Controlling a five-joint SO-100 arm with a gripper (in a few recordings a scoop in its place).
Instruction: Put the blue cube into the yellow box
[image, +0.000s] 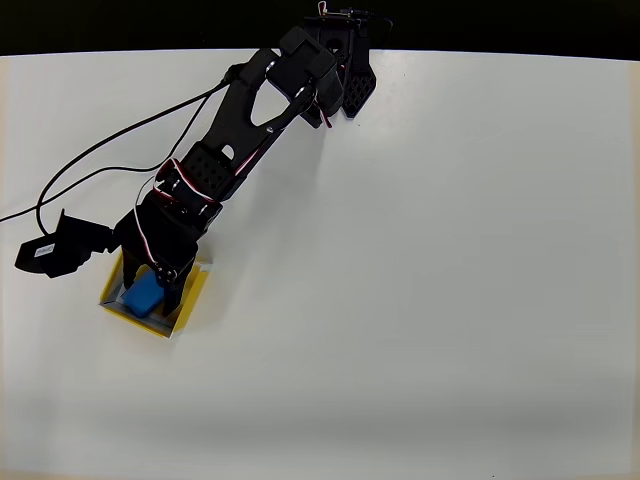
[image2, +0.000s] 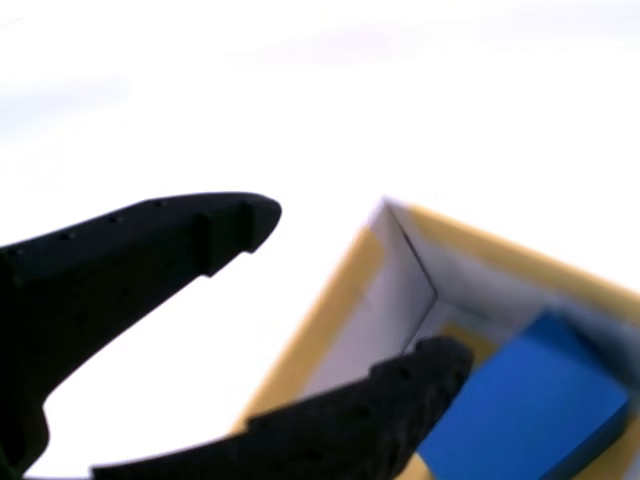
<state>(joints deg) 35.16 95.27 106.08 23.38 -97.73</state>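
The broad, plain white surface (image: 420, 300) carried the whole scene, and the black jointed arm (image: 250, 110) reached from its mount at the far edge down toward the left edge, as the overhead view showed it. There the small square open-topped yellow box (image: 190, 303), with its pale rim, sat near the left edge, and the black two-finger gripper (image: 150, 278) hung directly over it. The small bright-blue matte cube (image: 144, 296) lay inside the box, between the two fingertips in the overhead view. In the wrist view the jaws stood parted with a wide gap, the upper finger out over the bare surface and the lower one above the box wall, while the blue cube (image2: 530, 410) rested on the yellow floor beside an inner corner of the yellow box (image2: 330, 310), apparently free of both fingers. The placing step looked finished and the release made; the next move called for lifting the arm straight up and away without catching the box rim or dragging the cube out.
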